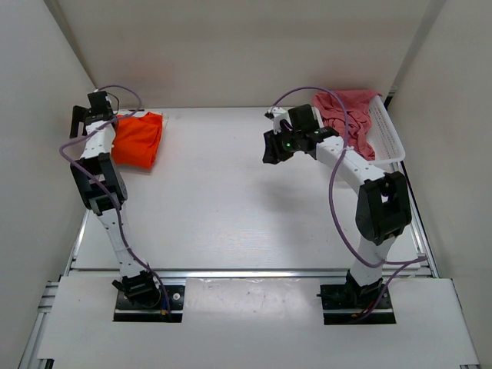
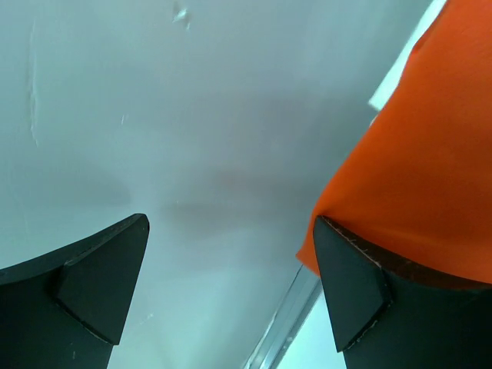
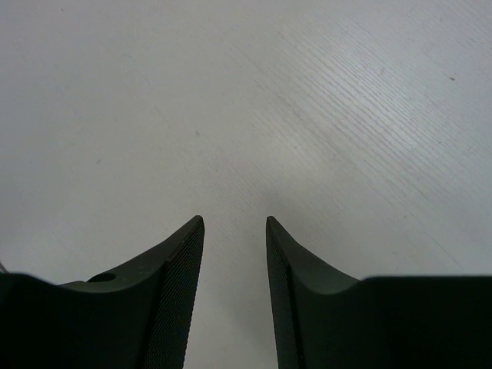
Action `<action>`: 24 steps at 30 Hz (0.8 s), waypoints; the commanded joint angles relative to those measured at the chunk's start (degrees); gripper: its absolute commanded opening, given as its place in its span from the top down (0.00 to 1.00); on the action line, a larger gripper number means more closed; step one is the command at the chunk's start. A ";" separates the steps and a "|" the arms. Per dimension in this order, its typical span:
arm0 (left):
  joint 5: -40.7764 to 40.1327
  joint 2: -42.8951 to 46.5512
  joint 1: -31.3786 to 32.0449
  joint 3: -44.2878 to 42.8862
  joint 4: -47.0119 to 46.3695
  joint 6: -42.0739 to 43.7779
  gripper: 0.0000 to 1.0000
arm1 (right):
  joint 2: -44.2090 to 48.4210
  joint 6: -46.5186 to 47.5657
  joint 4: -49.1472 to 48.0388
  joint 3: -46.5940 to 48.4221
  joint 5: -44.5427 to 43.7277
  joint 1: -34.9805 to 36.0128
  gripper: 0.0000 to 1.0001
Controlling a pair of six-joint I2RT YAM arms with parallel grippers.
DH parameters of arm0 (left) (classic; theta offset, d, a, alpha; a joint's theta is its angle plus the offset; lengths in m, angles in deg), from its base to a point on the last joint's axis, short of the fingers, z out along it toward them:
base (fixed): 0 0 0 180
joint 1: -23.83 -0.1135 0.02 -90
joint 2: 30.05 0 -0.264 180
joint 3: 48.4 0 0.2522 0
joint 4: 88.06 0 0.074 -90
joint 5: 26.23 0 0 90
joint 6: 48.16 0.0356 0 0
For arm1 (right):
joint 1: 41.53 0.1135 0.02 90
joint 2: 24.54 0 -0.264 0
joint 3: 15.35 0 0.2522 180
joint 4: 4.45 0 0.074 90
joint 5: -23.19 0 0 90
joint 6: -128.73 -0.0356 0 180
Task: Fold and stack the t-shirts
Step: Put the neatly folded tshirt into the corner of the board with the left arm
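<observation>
Left gripper [image 2: 231, 223], released wide just beside the folded orange t-shirt [image 1: 138, 140] at ten o'clock, should lift clear without snagging it; right gripper [image 3: 234, 223], parted and empty, hovers over the table [image 3: 307, 92].

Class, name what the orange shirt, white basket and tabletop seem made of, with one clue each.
Orange t-shirt: soft matte cloth; it lies in rounded folds. White basket: probably plastic; thin open mesh wall. Tabletop: matte white, perhaps laminate or painted wood; fine grain lines show.
</observation>
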 commanded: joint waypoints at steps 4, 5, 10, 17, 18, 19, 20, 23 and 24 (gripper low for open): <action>3.99 9.27 1.17 7.54 -1.66 -1.11 0.02 | 3.39 2.52 3.60 4.95 1.27 1.58 0.56; 5.58 9.97 2.05 8.07 0.27 -1.73 0.02 | 3.56 3.30 4.39 6.00 0.92 1.66 0.57; 10.34 17.52 6.09 17.47 -0.33 -4.97 0.01 | 4.17 4.71 6.07 7.42 -0.83 3.50 0.56; 16.65 26.40 11.01 22.74 4.06 -9.64 0.01 | 5.85 6.29 7.39 7.33 -2.33 5.53 0.56; 17.80 28.50 12.24 23.63 5.37 -9.73 0.02 | 6.46 6.47 7.22 6.89 -2.60 5.36 0.56; 20.33 30.78 14.95 25.20 6.95 -9.99 0.01 | 6.55 6.30 7.30 6.80 -3.21 5.09 0.56; 23.05 32.37 18.63 26.96 8.01 -9.47 0.02 | 6.81 6.03 7.39 7.06 -3.04 4.74 0.56; 29.12 35.02 26.03 30.48 12.58 -6.93 0.01 | 6.82 4.98 7.30 8.47 -6.62 3.07 0.55; 30.36 35.72 29.70 31.01 14.50 -5.79 0.01 | 6.64 4.63 7.04 9.69 -9.86 2.03 0.55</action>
